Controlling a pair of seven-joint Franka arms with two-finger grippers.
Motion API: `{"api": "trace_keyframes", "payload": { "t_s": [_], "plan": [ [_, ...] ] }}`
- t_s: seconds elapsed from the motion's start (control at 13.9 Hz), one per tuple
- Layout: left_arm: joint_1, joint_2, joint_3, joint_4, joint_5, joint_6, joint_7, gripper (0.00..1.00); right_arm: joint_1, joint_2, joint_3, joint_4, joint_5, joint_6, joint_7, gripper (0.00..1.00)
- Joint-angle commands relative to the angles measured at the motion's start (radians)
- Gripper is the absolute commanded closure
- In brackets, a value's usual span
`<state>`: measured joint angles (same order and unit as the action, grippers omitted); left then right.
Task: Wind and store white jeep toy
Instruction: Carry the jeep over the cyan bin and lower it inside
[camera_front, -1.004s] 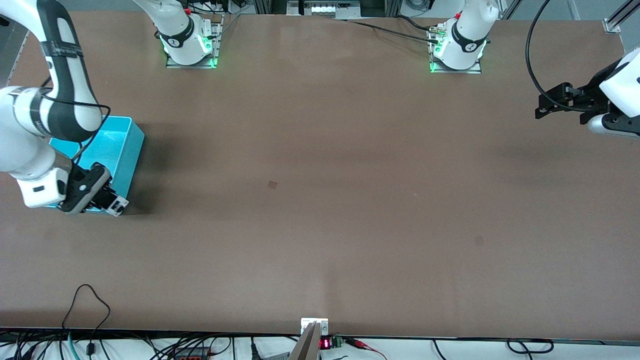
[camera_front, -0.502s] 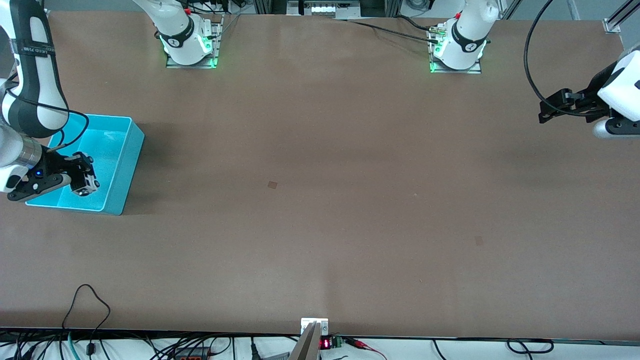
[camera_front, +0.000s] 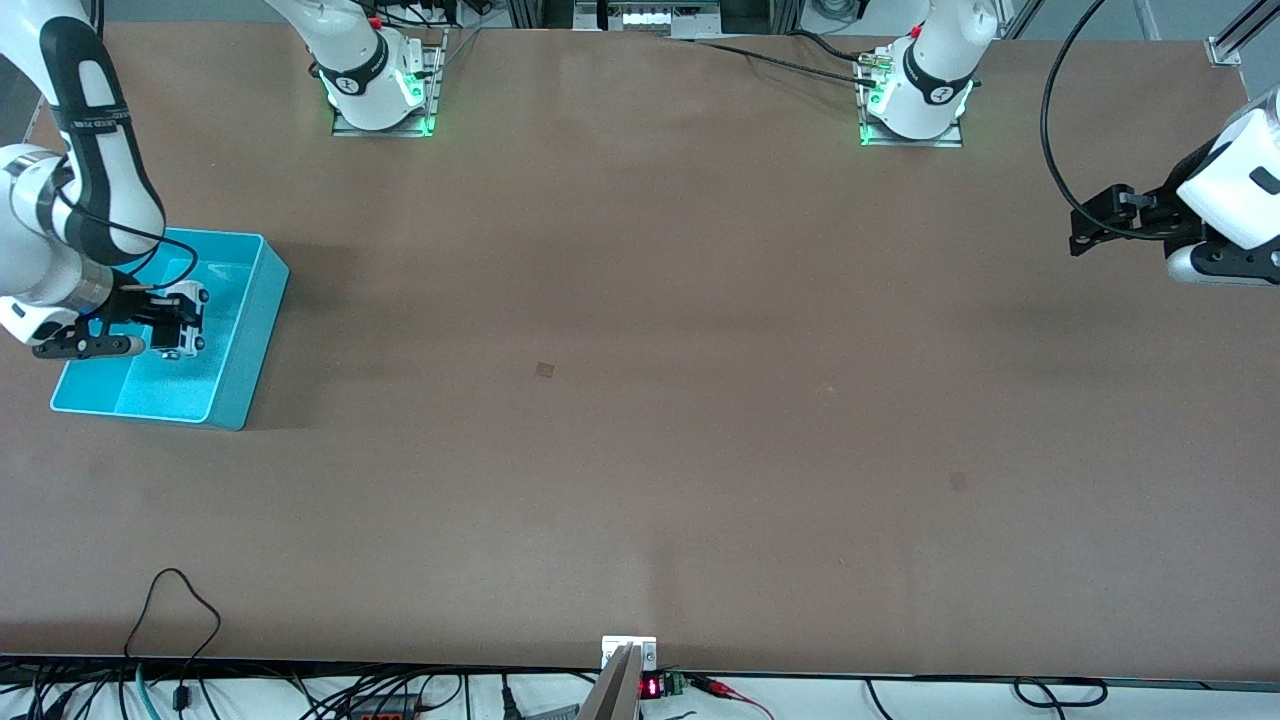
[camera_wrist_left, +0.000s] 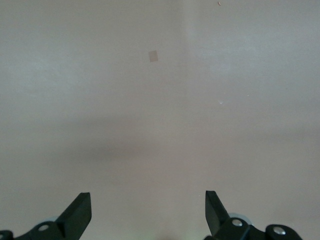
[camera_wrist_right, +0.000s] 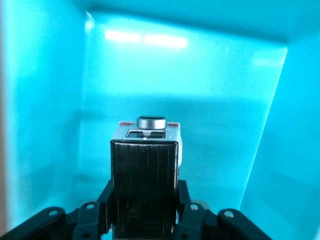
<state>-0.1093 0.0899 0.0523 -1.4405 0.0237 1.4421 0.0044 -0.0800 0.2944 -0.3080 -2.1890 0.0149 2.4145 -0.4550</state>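
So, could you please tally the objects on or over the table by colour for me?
White: 1, the toy jeep, held over the bin by the right hand.
Cyan: 1, the bin.
Total: 2.

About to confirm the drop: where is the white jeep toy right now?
The white jeep toy is clamped in the right gripper, over the inside of the cyan bin at the right arm's end of the table; the right wrist view shows bin walls around it.
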Motion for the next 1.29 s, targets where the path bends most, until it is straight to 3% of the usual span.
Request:
{"api": "trace_keyframes", "payload": {
  "t_s": [0.0, 0.22, 0.36, 0.57, 0.65, 0.86, 1.0, 1.22],
  "plan": [
    [0.017, 0.004, 0.001, 0.011, 0.015, 0.008, 0.032, 0.0, -0.01, -0.015, -0.002, -0.087, -0.004, 0.097, 0.021, 1.0],
    [0.028, -0.005, 0.0, -0.006, 0.009, 0.023, 0.026, 0.0, -0.012, 0.015, 0.0, -0.087, -0.003, 0.1, 0.022, 0.97],
    [0.028, -0.004, 0.0, -0.005, 0.01, 0.023, 0.029, 0.0, -0.012, 0.023, 0.0, -0.087, -0.003, 0.097, 0.022, 0.77],
    [0.028, -0.002, 0.007, -0.005, 0.016, 0.027, 0.034, 0.0, -0.011, 0.028, 0.0, -0.087, -0.003, 0.091, 0.024, 0.37],
    [0.042, -0.002, 0.009, -0.015, 0.006, 0.049, 0.037, 0.0, -0.011, 0.028, 0.0, -0.086, -0.003, 0.089, 0.024, 0.32],
    [0.049, -0.059, 0.009, -0.096, 0.007, 0.124, 0.04, 0.0, -0.003, -0.003, 0.0, -0.08, -0.003, 0.075, 0.018, 0.0],
    [0.049, -0.096, 0.001, -0.167, 0.007, 0.165, 0.04, 0.0, 0.0, -0.049, 0.001, -0.064, -0.003, 0.034, 0.006, 0.0],
    [0.06, -0.127, -0.043, -0.196, 0.019, 0.166, 0.037, 0.0, 0.04, -0.116, 0.007, -0.005, -0.004, -0.076, 0.005, 0.0]
  ]
}}
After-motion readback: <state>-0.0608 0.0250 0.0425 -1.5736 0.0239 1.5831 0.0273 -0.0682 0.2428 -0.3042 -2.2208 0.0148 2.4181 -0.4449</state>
